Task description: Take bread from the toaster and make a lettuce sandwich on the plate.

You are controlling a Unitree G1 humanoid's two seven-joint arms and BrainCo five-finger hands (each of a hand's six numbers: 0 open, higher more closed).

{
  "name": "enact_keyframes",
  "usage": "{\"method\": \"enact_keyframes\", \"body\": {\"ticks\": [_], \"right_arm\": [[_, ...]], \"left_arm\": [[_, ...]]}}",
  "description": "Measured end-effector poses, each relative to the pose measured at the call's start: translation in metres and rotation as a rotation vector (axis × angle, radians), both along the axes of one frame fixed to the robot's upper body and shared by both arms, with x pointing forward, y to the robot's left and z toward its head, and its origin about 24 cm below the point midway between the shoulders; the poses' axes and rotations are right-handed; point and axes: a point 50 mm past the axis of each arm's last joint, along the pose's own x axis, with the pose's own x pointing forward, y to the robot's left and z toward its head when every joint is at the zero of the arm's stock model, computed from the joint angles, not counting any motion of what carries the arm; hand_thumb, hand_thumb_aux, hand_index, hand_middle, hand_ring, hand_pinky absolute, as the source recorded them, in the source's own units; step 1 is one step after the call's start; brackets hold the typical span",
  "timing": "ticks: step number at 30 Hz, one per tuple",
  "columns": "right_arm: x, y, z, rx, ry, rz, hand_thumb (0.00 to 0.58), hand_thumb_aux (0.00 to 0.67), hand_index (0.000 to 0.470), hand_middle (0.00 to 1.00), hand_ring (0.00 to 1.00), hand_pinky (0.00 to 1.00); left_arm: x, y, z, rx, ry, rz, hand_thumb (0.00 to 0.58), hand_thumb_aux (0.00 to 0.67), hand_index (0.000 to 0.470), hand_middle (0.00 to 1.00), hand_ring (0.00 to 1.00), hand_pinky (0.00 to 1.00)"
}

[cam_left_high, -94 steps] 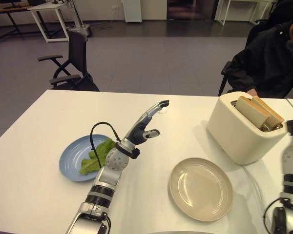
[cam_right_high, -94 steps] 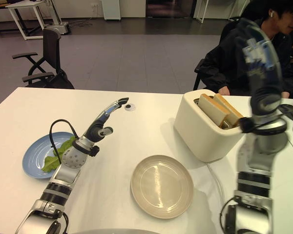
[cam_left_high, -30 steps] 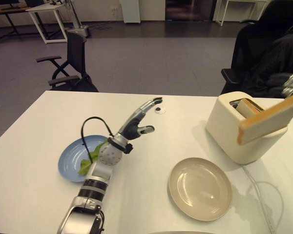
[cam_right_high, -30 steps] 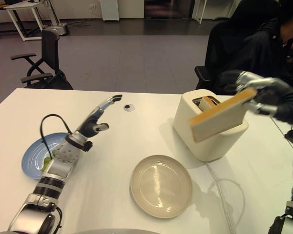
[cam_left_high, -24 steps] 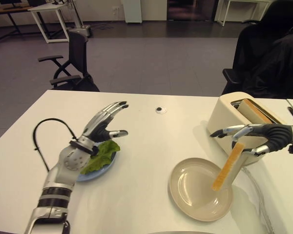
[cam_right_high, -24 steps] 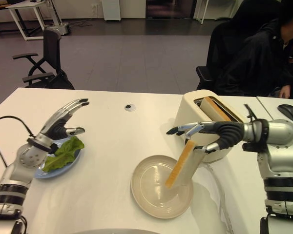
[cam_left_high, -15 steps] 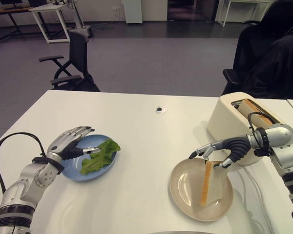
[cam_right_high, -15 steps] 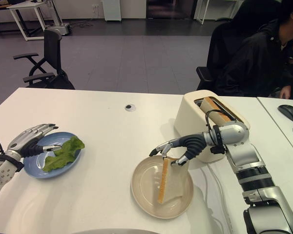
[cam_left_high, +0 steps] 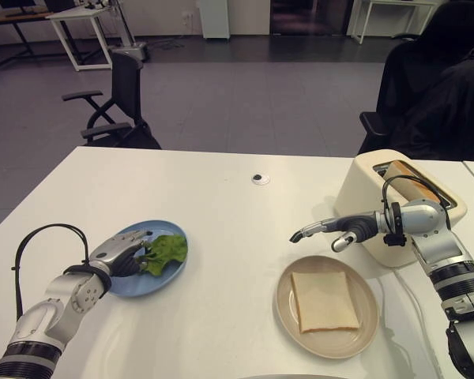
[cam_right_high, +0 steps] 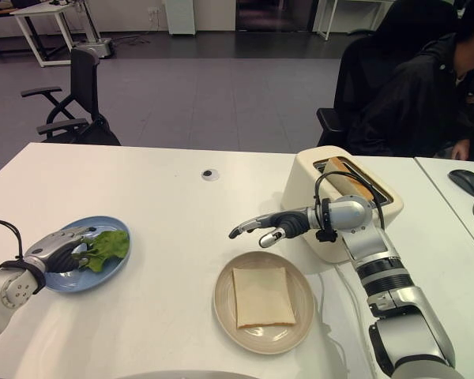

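- One pale bread slice (cam_left_high: 324,300) lies flat on the round beige plate (cam_left_high: 283,294), near the white table's (cam_left_high: 221,205) front edge.
- Left hand (cam_left_high: 120,254) pinches the green lettuce leaf (cam_left_high: 167,249) over the blue plate (cam_left_high: 142,282).
- Right hand (cam_left_high: 332,230) spread, empty; the cream toaster (cam_left_high: 371,197) holds the second slice (cam_left_high: 415,185), to be fetched.

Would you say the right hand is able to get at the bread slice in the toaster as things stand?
Probably yes. The right hand is open and holds nothing, just beside the toaster, and the bread slice stands out of an uncovered slot.
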Motion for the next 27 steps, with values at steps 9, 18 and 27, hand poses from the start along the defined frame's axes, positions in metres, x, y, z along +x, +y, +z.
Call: {"method": "enact_keyframes", "body": {"ticks": [9,18,27], "right_arm": [[0.002,-0.002,0.003,0.034,-0.036,-0.026,0.000,0.000,0.000,0.00,0.00,0.00],[0.005,-0.035,0.052,0.307,-0.253,-0.216,0.000,0.000,0.000,0.00,0.00,0.00],[0.000,-0.051,0.070,0.383,-0.361,-0.312,0.000,0.000,0.000,0.00,0.00,0.00]], "left_arm": [[0.003,-0.002,0.015,-0.002,-0.122,-0.035,0.580,0.670,0.470,0.00,0.00,0.00],[0.013,-0.083,0.077,-0.374,-0.364,-0.474,0.580,0.670,0.470,0.00,0.00,0.00],[0.013,-0.231,0.027,-0.629,-0.057,-0.923,0.580,0.670,0.470,0.00,0.00,0.00]]}}
